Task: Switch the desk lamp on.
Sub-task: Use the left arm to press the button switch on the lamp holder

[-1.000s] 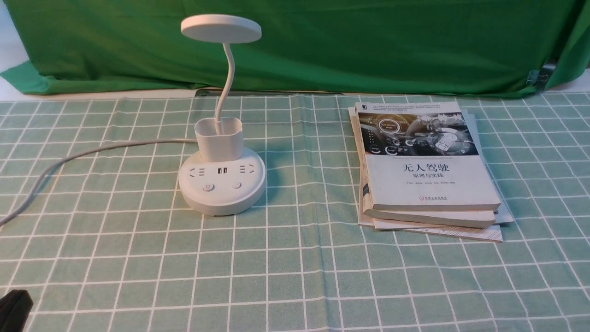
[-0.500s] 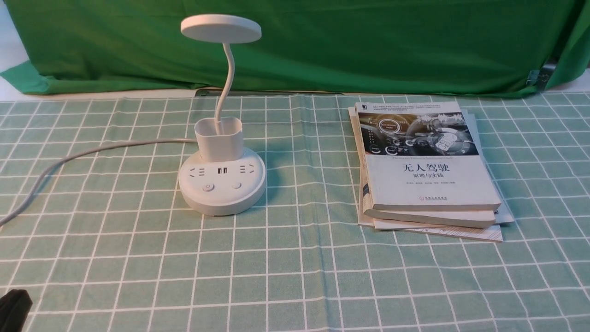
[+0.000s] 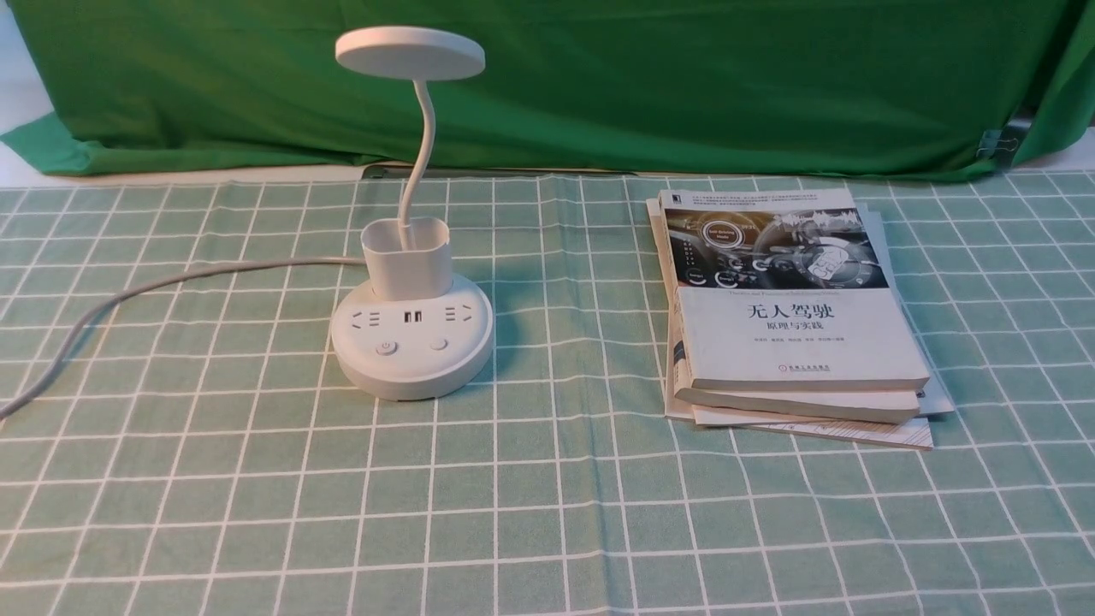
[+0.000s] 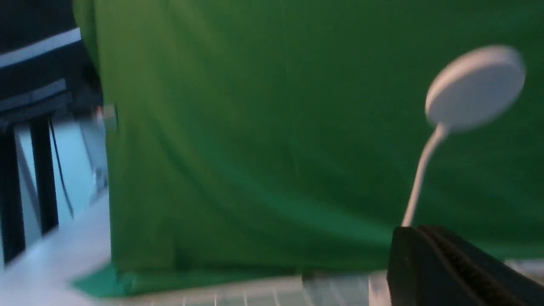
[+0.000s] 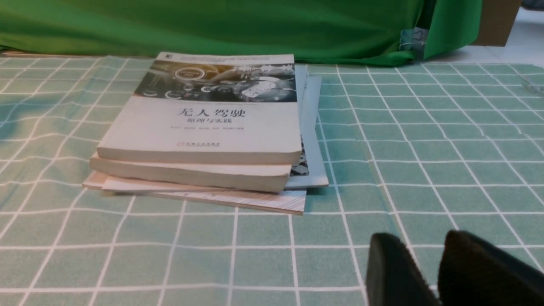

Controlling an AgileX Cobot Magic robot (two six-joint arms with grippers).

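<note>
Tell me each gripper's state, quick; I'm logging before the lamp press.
Left gripper: closed, holding nothing.
Right gripper: slightly open, holding nothing.

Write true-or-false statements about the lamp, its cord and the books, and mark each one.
1. The desk lamp stands to the left of the books. True.
2. The lamp lies tipped on its side. False: it stands upright on its round base.
3. Its cord trails off leftward across the tablecloth. True.
4. Only one book lies on the cloth. False: several are stacked there.
</note>
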